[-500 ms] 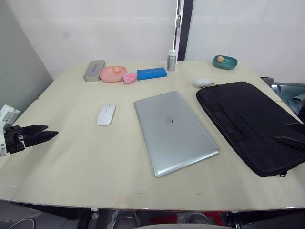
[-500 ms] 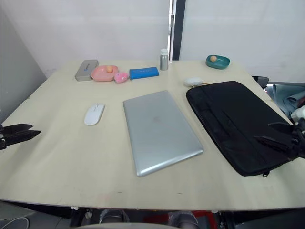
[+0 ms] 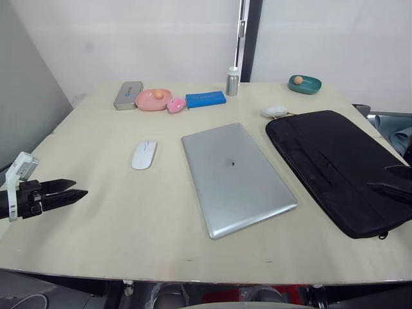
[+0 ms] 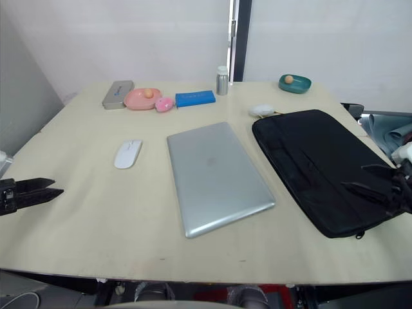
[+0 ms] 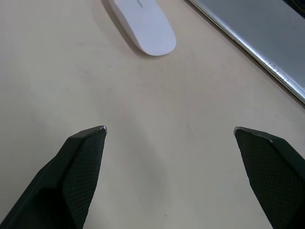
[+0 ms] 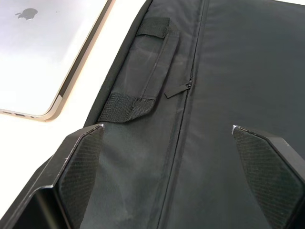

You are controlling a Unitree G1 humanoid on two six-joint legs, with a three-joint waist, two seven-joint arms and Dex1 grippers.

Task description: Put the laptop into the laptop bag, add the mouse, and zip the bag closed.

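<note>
The laptop [image 3: 235, 177] is seen lying closed and flat in the middle of the table [image 3: 96, 138], with the mouse [image 3: 143, 155] well apart on its left and the laptop bag [image 3: 341, 168] just beside it on its right, flat and empty-looking. The left gripper [image 3: 72, 191] is held over the table's left edge, near the mouse, its fingers [image 5: 81, 162] spread wide with nothing between them. The right gripper [image 6: 167, 138] is held above the bag's near end, likewise wide open and empty.
</note>
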